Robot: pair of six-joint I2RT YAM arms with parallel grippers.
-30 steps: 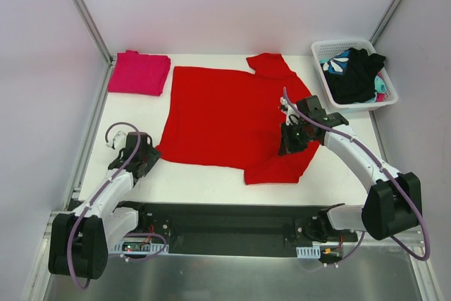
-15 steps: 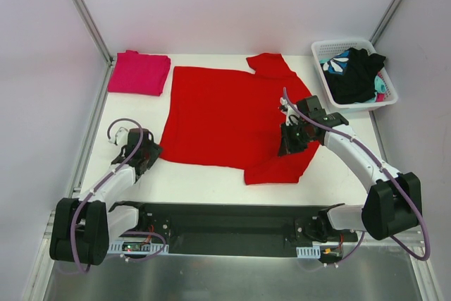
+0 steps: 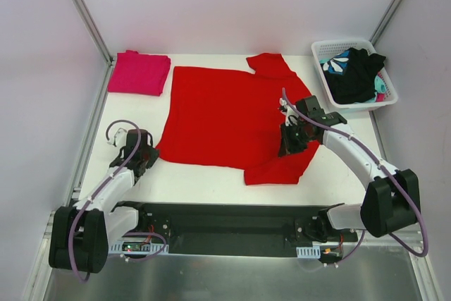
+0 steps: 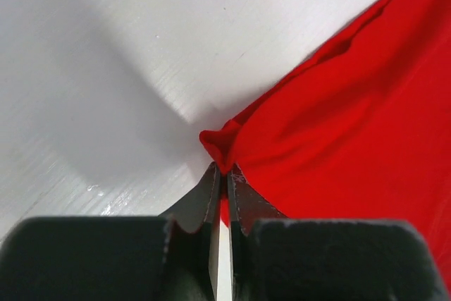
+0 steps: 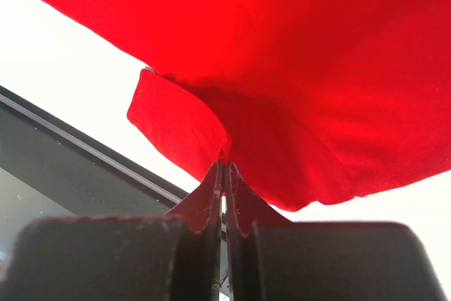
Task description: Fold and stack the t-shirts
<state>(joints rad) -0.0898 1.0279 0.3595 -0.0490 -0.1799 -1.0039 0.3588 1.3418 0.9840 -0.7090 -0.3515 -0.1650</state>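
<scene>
A large red t-shirt (image 3: 218,114) lies spread flat across the middle of the white table. My left gripper (image 3: 149,151) is shut on its near-left hem corner (image 4: 220,149), pinching a small fold of red cloth. My right gripper (image 3: 290,144) is shut on the shirt's right side near the sleeve (image 5: 225,153), and the cloth puckers up at its fingertips. A magenta-pink t-shirt (image 3: 139,72) sits folded at the far left corner. Black and teal-and-white patterned garments (image 3: 356,74) fill the basket.
A white plastic basket (image 3: 320,53) stands at the far right corner. Metal frame posts rise at both back corners. A black base rail (image 3: 232,227) runs along the table's near edge between the arm mounts.
My left gripper has closed from open onto the red shirt's near-left corner. The right gripper has stayed where it was, still pinching the shirt.
</scene>
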